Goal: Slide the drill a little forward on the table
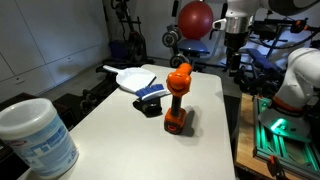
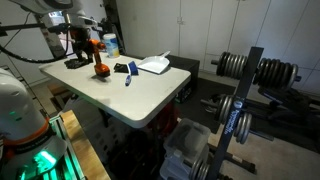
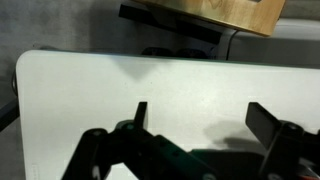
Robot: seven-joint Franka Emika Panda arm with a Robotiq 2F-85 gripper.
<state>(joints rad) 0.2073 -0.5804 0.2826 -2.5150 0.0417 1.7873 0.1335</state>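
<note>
White tub (image 1: 35, 135) sits closest to the lens in an exterior view, on a corner of the table (image 1: 110, 140), well apart from the drill (image 1: 178, 100). Drill is orange w/ a dark base, standing upright approx mid-table. It shows small in an exterior view too (image 2: 101, 69).

Just behind the drill lies a blue-black item (image 1: 152, 95); can't tell what it is. Past that, further from the drill, is a white dustpan (image 1: 133, 77). A red ball (image 1: 197, 18) is in the bkgd, well beyond the drill and off the table. Weight plates (image 2: 240, 68) hang on a rack, far from the drill.

Gripper (image 3: 203, 115): the wrist view shows both fingers (image 3: 140, 112) spread wide, w/ only bare tabletop btwn them. In an exterior view it hangs in the air by the table edge, well apart from the drill and not touching it.
</note>
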